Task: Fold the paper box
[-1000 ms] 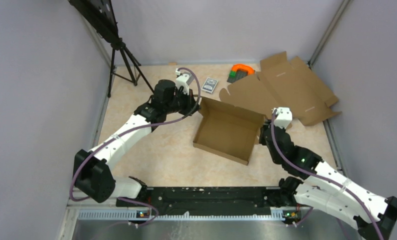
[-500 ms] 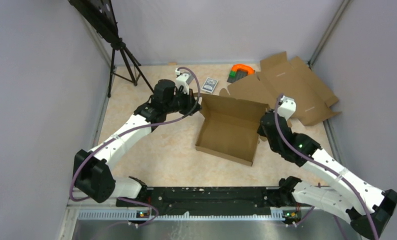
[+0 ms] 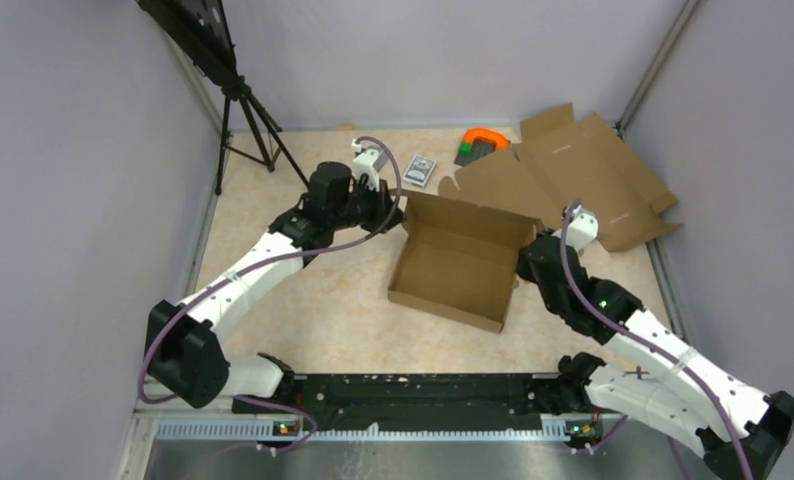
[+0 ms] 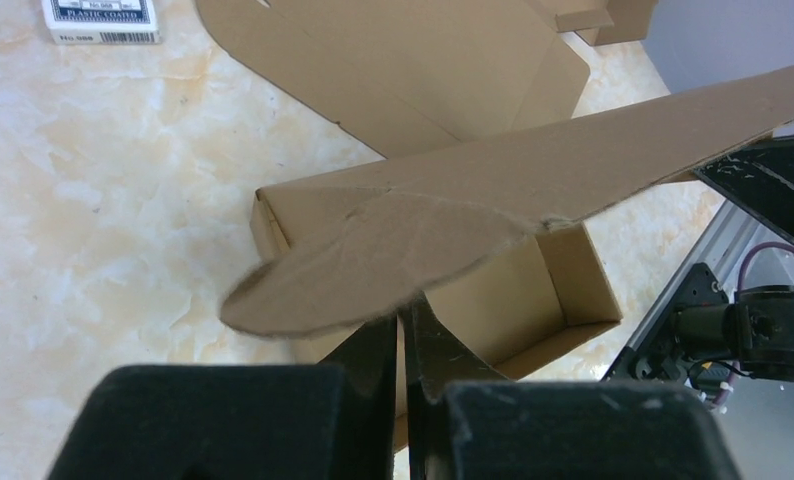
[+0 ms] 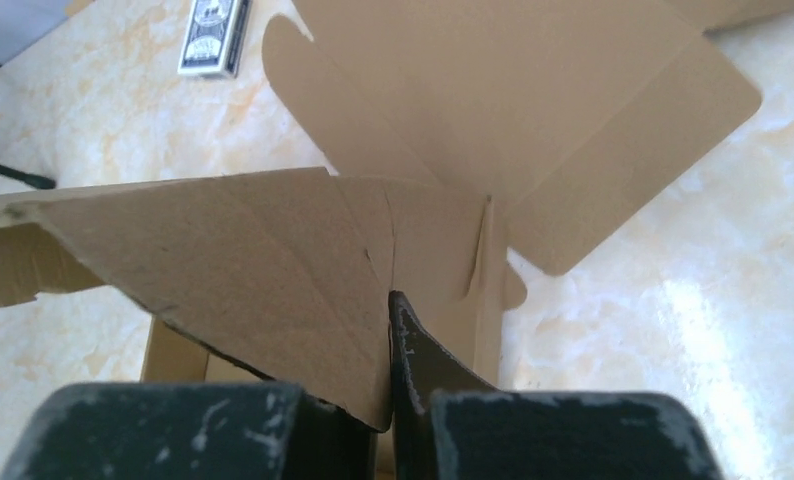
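The paper box (image 3: 453,265) lies mid-table as a shallow open tray with raised walls. My left gripper (image 3: 397,212) is at its far left corner, shut on a rounded flap of the box (image 4: 373,250); in the left wrist view the gripper (image 4: 403,322) has its jaws nearly touching under that flap. My right gripper (image 3: 529,256) is at the box's far right corner. In the right wrist view the gripper (image 5: 388,305) is shut on a flap of the box (image 5: 233,250), with the left finger hidden behind the cardboard.
A second brown blank (image 3: 573,180) lies flat at the back right, just behind the box. A small grey card pack (image 3: 421,170) and an orange and green object (image 3: 481,143) lie near the back wall. A black tripod (image 3: 248,120) stands back left.
My right gripper has turned almost in place at the box's right corner, and the box has turned slightly. The left arm has barely moved.
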Available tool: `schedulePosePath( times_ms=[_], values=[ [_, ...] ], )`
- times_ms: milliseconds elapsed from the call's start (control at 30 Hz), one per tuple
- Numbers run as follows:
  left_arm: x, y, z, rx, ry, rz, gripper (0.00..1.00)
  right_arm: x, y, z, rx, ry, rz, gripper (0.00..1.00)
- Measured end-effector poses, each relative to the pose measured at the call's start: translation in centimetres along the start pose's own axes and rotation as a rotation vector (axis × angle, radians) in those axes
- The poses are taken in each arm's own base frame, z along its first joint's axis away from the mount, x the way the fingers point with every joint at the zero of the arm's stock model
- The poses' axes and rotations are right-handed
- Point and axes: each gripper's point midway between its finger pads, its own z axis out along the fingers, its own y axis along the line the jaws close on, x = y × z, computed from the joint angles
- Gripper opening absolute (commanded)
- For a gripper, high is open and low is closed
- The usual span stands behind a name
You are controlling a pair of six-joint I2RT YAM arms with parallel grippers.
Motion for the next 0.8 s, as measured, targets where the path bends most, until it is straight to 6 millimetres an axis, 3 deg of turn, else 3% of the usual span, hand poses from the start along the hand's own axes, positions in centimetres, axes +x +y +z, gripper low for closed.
schedulePosePath(
  times_ms=[167,300,367,533,667,800],
  values=[
    [1.5,0.1,-0.3,-0.001,0.003,-0.018,0.0,2.5,-0.7,0.0,-0.02,0.063,0.034,0.17],
    [4.1,0.6,-0.5,-0.008,0.036,-0.044,0.0,4.7,-1.4,-0.5,-0.035,0.145,0.032,0.47],
    [4.9,0.7,-0.6,-0.011,0.043,-0.055,0.0,5.1,-1.5,-1.1,-0.049,0.173,0.029,0.54],
    [5.4,0.8,-1.0,-0.017,0.036,-0.06,0.0,5.6,-0.8,-3.1,-0.156,0.241,-0.008,0.59],
    [5.3,0.7,-0.9,-0.015,0.03,-0.067,0.0,6.1,1.3,-5.4,-0.311,0.331,-0.061,0.61],
    [5.7,0.8,-1.0,-0.012,0.01,-0.067,0.0,8.0,3.0,-7.6,-0.465,0.461,-0.113,0.61]
  ],
)
